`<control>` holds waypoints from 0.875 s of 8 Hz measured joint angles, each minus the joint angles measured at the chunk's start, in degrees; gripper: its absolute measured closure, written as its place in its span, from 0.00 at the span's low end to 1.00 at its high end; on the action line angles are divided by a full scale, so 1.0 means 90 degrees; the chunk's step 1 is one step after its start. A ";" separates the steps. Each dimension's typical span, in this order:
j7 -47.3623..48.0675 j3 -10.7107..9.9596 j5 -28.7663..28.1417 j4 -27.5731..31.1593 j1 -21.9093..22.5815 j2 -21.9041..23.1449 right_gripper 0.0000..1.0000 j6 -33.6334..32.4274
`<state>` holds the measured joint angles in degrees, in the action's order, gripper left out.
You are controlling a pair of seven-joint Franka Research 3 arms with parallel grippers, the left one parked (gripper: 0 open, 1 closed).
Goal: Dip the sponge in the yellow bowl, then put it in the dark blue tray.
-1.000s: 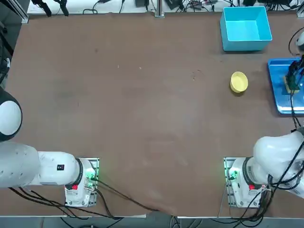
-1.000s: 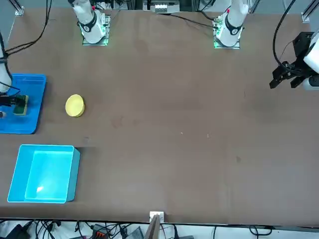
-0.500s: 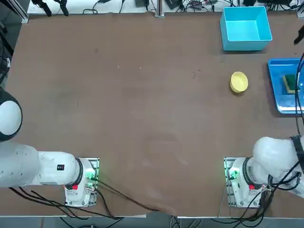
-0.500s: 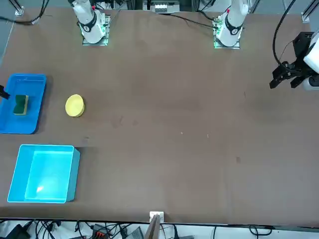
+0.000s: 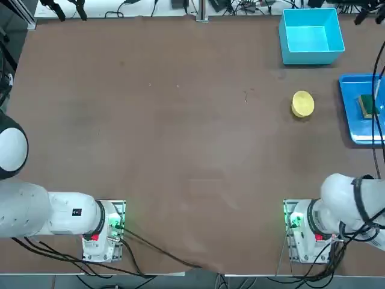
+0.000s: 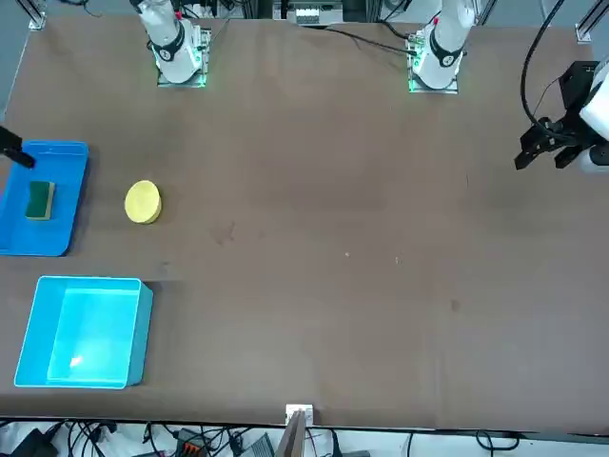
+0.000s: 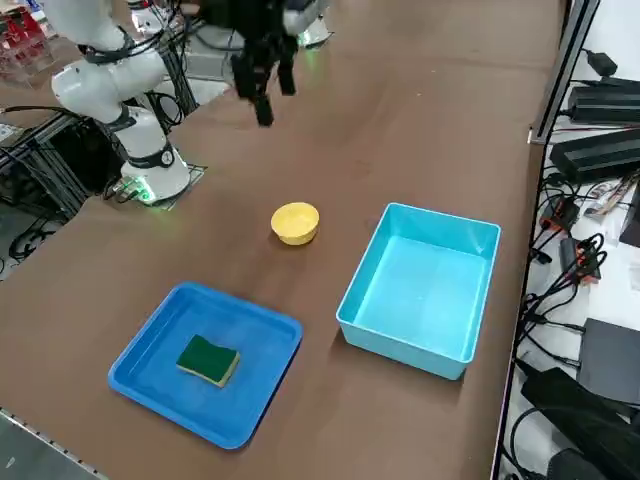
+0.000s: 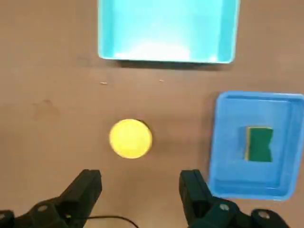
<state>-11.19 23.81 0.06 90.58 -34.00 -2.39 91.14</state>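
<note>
Since the sponge (image 7: 209, 359) lies green face up in the dark blue tray (image 7: 160, 340), task looks done; right gripper (image 8: 140, 190) hangs high, jaws spread, empty, yellow bowl (image 8: 130, 138) below.

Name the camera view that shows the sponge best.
The right side view: the sponge lies unobstructed in the dark blue tray, green face and yellow layer both visible. The right wrist view shows it larger, but from above. The top view crowds it against the picture's edge behind cables; the front view shows it small.

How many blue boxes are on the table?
2. A flat dark blue tray holds the sponge; a deep light blue box sits beside it. None seem hidden.
</note>
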 joint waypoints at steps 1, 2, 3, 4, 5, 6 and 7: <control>0.0367 0.0246 -0.0002 -0.0118 0.0093 0.0023 0.00 -0.0074; 0.0745 0.0123 -0.0001 -0.0149 0.0569 0.0041 0.00 -0.0094; 0.1000 -0.0420 0.0001 -0.0150 0.1397 0.0060 0.00 -0.0097; 0.1088 -0.1036 0.0001 -0.0153 0.2192 0.0095 0.00 -0.0106; 0.1111 -0.1522 0.0001 -0.0153 0.2776 0.0134 0.00 -0.0132; 0.1112 -0.1961 0.0001 -0.0153 0.3258 0.0176 0.00 -0.0162; 0.1111 -0.2389 0.0000 -0.0132 0.3700 0.0224 0.00 -0.0182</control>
<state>-1.19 2.31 0.06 89.40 -0.71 -0.37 89.51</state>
